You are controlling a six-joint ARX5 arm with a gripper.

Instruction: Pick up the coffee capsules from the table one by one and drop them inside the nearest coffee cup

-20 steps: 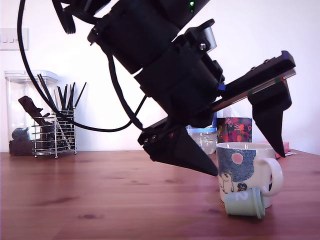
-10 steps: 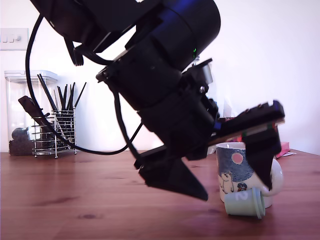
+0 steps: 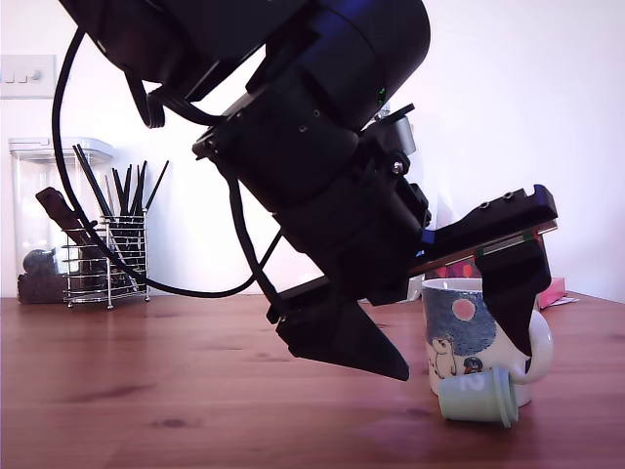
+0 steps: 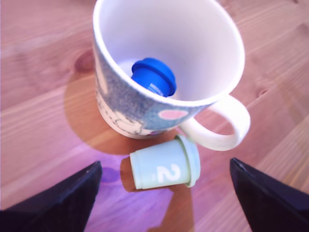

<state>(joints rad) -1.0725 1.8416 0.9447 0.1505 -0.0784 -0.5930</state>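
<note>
1. A wire utensil caddy (image 3: 107, 262) of dark utensils stands at the desk's (image 3: 195, 391) far edge, toward the exterior view's left, beside a clear lidded jar (image 3: 44, 210).
2. The black gripper (image 3: 459, 342) hangs over the desk with its jaws spread wide and nothing between them.
3. The cream cartoon mug (image 3: 467, 332) stands upright near the desk's front edge, at the exterior view's right.
4. The dark blue capsule (image 4: 153, 77) lies inside the mug.
5. The mint green capsule (image 4: 164, 169), marked "2", lies on its side on the desk, just beside the mug's base under its handle.
</note>
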